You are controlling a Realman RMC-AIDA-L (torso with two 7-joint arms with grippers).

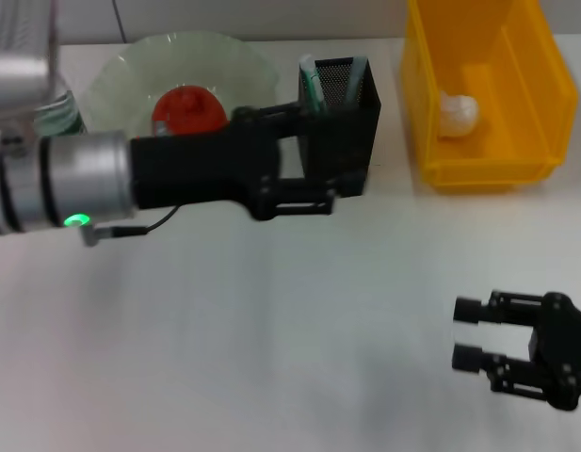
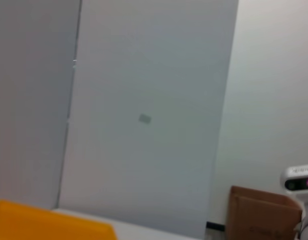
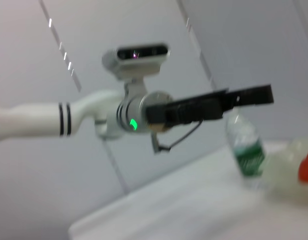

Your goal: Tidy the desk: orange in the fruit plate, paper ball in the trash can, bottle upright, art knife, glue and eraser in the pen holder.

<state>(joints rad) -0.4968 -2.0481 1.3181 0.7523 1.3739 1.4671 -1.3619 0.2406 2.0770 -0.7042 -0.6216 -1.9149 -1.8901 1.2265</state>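
Note:
My left gripper [image 1: 320, 155] reaches from the left and hovers open at the black mesh pen holder [image 1: 358, 132]. The mint-green art knife [image 1: 311, 83] and the grey glue [image 1: 354, 81] stand inside the holder. The orange [image 1: 188, 108] lies in the pale-green fruit plate [image 1: 130, 71]. The white paper ball [image 1: 457, 113] rests in the yellow trash can [image 1: 535, 85]. The bottle [image 3: 246, 147] stands upright at the far left of the desk [image 1: 271, 330]. My right gripper [image 1: 467, 333] is open and empty near the front right. The eraser is out of view.
The left forearm [image 1: 83, 179] stretches across the left half of the desk, in front of the plate. A brown cardboard box [image 2: 263, 215] stands beyond the desk by the wall. The trash can's rim [image 2: 44, 220] shows in the left wrist view.

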